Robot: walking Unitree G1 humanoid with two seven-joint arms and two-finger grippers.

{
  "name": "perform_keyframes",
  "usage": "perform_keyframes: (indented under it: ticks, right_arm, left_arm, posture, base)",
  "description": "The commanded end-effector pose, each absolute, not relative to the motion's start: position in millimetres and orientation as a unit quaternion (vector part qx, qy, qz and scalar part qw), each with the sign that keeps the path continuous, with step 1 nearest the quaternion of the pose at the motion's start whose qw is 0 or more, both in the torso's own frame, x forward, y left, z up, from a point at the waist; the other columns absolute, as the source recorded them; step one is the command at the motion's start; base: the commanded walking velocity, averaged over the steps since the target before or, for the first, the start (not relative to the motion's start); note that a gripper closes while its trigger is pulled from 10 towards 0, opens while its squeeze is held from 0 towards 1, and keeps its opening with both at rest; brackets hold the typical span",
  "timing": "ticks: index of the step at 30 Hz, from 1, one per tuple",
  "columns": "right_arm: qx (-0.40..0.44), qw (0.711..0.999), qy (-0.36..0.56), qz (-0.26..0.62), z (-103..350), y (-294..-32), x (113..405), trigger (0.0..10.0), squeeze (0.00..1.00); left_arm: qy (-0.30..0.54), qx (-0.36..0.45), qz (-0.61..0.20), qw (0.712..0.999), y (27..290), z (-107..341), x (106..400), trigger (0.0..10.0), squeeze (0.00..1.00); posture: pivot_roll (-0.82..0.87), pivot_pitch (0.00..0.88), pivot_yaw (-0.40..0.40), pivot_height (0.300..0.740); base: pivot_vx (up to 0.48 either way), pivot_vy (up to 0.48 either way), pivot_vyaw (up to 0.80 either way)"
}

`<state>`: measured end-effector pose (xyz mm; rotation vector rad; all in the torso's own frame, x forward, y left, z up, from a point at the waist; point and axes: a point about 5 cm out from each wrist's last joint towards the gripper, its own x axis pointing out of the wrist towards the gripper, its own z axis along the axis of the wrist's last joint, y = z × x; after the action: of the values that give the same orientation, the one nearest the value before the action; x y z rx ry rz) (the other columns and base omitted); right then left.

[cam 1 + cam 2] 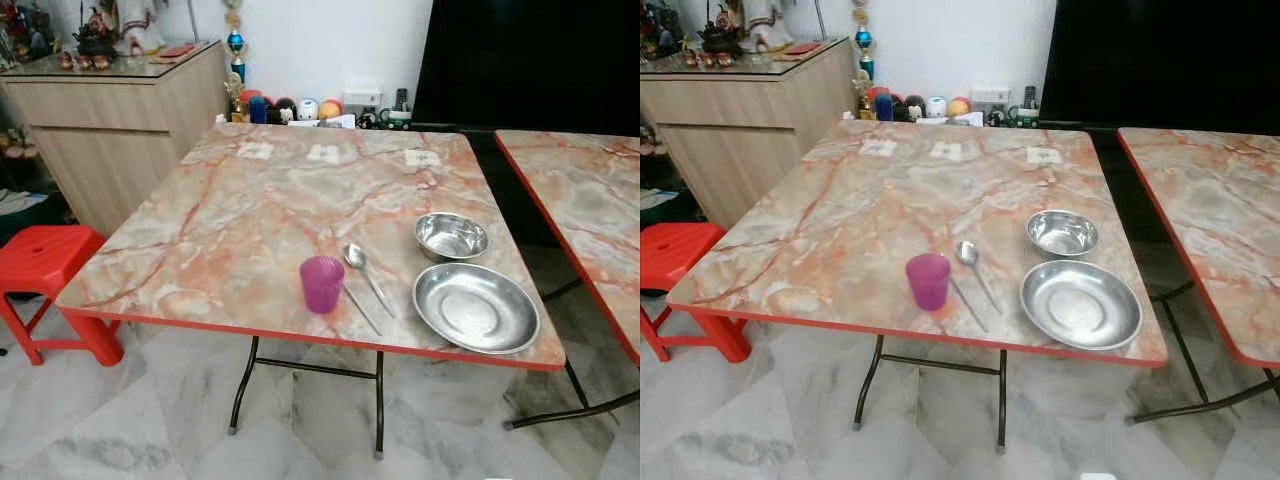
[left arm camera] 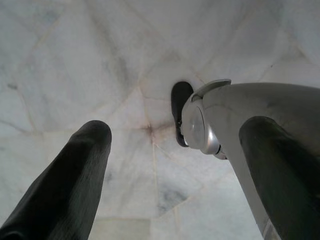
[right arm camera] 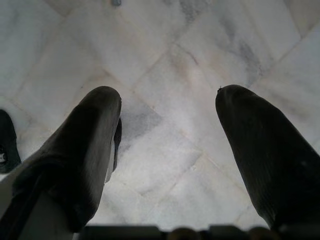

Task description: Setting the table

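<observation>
Nearest the head camera, at the table's (image 1: 250, 200) near edge, sits a large steel plate (image 1: 476, 307), with a small steel bowl (image 1: 451, 236) just behind it. Beside the plate lie a spoon (image 1: 368, 276) and a thin utensil (image 1: 361, 308) I cannot identify, then a purple cup (image 1: 321, 284) standing upright. A red stool (image 1: 50, 275) stands off the table's left corner, and a second table (image 1: 590, 210) sits to the right.

Left wrist view: the left gripper (image 2: 175, 145) hangs over the marble floor (image 2: 75, 65), jaws wide and holding nothing, well apart from the tableware.

Right wrist view: the right gripper (image 3: 167, 107) also hangs above the floor, jaws wide and empty.
</observation>
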<state>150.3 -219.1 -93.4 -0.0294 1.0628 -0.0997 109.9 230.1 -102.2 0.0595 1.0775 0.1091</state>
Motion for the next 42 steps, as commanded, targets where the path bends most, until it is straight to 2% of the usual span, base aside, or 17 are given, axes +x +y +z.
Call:
perform_keyframes:
  ticks: [1,40,42]
  right_arm:
    - [0.109,0.91,0.394,-0.063,-59.4,-178.8,229.8,10.0,0.0]
    - [0.104,0.908,0.399,-0.068,-59.9,-180.4,229.3,10.0,0.0]
    - [0.109,0.909,0.397,-0.065,-60.1,-180.3,228.6,10.0,0.0]
  left_arm:
    - [0.42,0.015,0.044,0.906,212.6,-72.6,195.1,10.0,0.0]
    - [0.422,0.013,0.043,0.906,210.9,-73.3,194.4,10.0,0.0]
    - [0.429,0.006,0.04,0.902,210.5,-76.0,189.6,10.0,0.0]
  posture:
    - [0.05,0.094,0.019,0.74]
    - [0.05,0.095,0.014,0.74]
    - [0.04,0.061,0.015,0.74]
  base:
    - [0.0,0.0,0.0]
    - [0.0,0.0,0.0]
    - [0.0,0.0,0.0]
